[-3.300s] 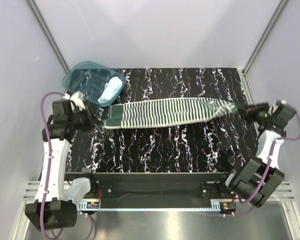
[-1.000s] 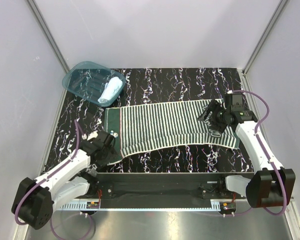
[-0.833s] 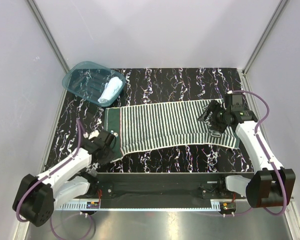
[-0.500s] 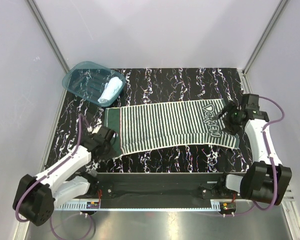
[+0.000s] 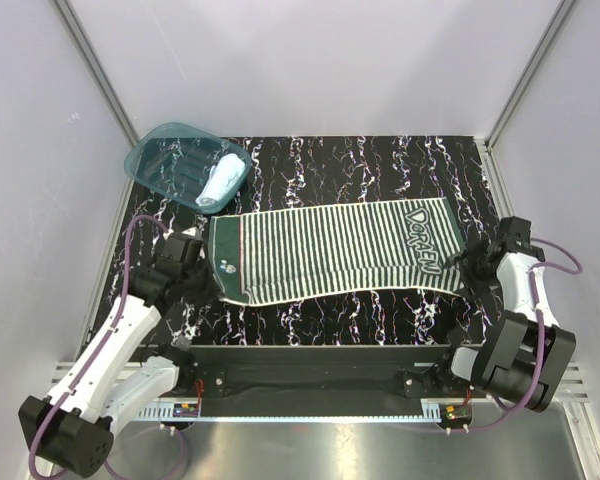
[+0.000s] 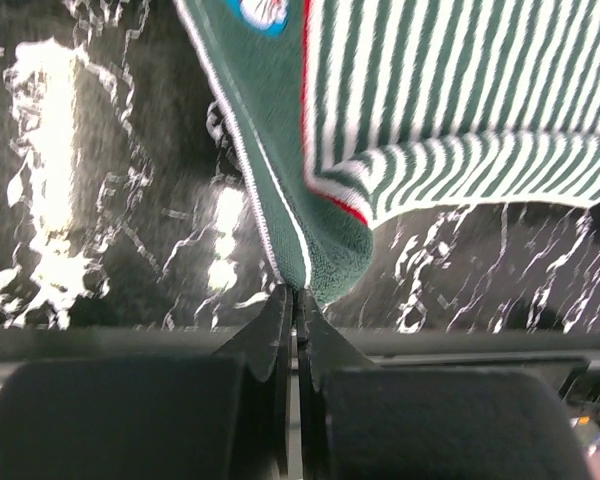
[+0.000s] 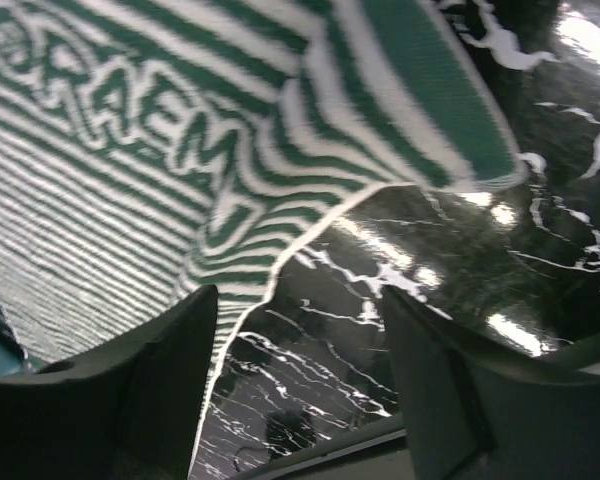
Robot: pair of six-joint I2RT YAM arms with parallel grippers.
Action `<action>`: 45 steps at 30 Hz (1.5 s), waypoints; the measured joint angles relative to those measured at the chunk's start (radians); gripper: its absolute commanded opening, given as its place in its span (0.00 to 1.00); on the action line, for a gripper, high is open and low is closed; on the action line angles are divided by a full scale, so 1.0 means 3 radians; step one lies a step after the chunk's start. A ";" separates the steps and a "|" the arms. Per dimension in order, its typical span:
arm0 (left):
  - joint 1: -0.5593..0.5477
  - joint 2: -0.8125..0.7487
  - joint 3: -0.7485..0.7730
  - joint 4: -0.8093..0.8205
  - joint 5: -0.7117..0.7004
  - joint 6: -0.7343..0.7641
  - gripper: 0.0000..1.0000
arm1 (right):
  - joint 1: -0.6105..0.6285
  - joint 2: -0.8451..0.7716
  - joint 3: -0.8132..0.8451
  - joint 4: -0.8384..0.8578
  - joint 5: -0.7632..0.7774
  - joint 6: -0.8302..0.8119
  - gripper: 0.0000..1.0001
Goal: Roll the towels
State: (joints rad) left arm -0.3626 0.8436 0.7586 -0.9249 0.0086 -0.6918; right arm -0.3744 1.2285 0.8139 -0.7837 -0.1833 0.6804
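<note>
The green-and-white striped towel (image 5: pixel 330 250) lies spread flat across the black table, with its white lettering at the right end. My left gripper (image 5: pixel 210 283) is at the towel's near left corner. In the left wrist view the gripper (image 6: pixel 297 292) is shut on the green hem of the towel (image 6: pixel 430 100). My right gripper (image 5: pixel 467 265) is open just off the near right corner. In the right wrist view the gripper (image 7: pixel 300 340) has nothing between its fingers, and the lettered end of the towel (image 7: pixel 230 120) lies just beyond them. The pale blue towel (image 5: pixel 220 180) lies rolled in a basket.
A teal plastic basket (image 5: pixel 165 150) stands at the far left corner of the black marbled table (image 5: pixel 360 170). White walls and metal frame posts enclose the table on the left, back and right. A black rail runs along the near edge.
My left gripper has moved away from the near edge and to the left, still holding the towel's corner. My right gripper has drawn back toward the near right, off the lettered end.
</note>
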 measured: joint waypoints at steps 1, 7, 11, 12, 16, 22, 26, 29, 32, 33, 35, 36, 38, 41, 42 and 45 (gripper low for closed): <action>0.0031 -0.0003 0.0000 -0.0037 0.0038 0.0043 0.00 | -0.0050 0.0009 -0.0050 -0.0010 0.0010 0.0023 0.67; 0.0237 -0.0020 0.0003 -0.0120 0.0216 0.0329 0.00 | -0.0322 0.0037 -0.0116 -0.0023 0.0163 0.0083 0.61; 0.0378 -0.0020 0.0003 -0.0120 0.0378 0.0473 0.00 | -0.0492 0.0093 -0.0116 -0.0034 0.0300 0.0081 0.68; 0.0394 -0.0020 0.0003 -0.0118 0.0408 0.0493 0.00 | -0.0523 0.0098 -0.0116 -0.0043 0.0345 0.0079 0.68; 0.0408 -0.0009 0.0003 -0.0112 0.0516 0.0577 0.00 | -0.0617 0.0137 -0.0116 -0.0050 0.0408 0.0090 0.64; 0.0408 -0.0009 0.0003 -0.0093 0.0631 0.0643 0.00 | -0.0651 0.0462 -0.0179 0.0058 0.0409 0.0117 0.62; 0.0408 -0.0009 0.0003 -0.0085 0.0660 0.0661 0.00 | -0.0661 0.0558 -0.0235 0.0128 0.0478 0.0116 0.61; 0.0408 -0.0009 0.0003 -0.0084 0.0666 0.0662 0.00 | -0.0690 0.0632 -0.0238 0.0210 0.0511 0.0114 0.60; 0.0408 -0.0009 0.0003 -0.0084 0.0675 0.0665 0.00 | -0.0724 0.0735 -0.0231 0.0275 0.0551 0.0104 0.57; 0.0408 -0.0009 0.0003 -0.0084 0.0678 0.0668 0.00 | -0.0735 0.0752 -0.0219 0.0275 0.0549 0.0098 0.57; 0.0408 -0.0008 0.0003 -0.0084 0.0683 0.0676 0.00 | -0.0757 0.0783 -0.0198 0.0278 0.0546 0.0074 0.53; 0.0408 -0.0008 0.0003 -0.0084 0.0684 0.0678 0.00 | -0.0767 0.0806 -0.0184 0.0275 0.0544 0.0057 0.50; 0.0408 -0.0004 0.0003 -0.0084 0.0684 0.0683 0.00 | -0.0792 0.0843 -0.0164 0.0264 0.0534 0.0018 0.39; 0.0408 0.0010 0.0003 -0.0084 0.0684 0.0687 0.00 | -0.0830 0.0871 -0.0158 0.0270 0.0500 -0.0038 0.21; 0.0408 0.0013 0.0003 -0.0085 0.0684 0.0687 0.00 | -0.0842 0.0879 -0.0158 0.0278 0.0481 -0.0053 0.17; 0.0408 0.0013 0.0003 -0.0084 0.0684 0.0687 0.00 | -0.0847 0.0889 -0.0158 0.0338 0.0411 -0.0093 0.01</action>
State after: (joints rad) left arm -0.2401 0.8474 0.7593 -0.9501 0.2138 -0.4858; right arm -0.6285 1.4952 0.7666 -0.6823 -0.0601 0.6525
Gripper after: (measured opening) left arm 0.015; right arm 0.072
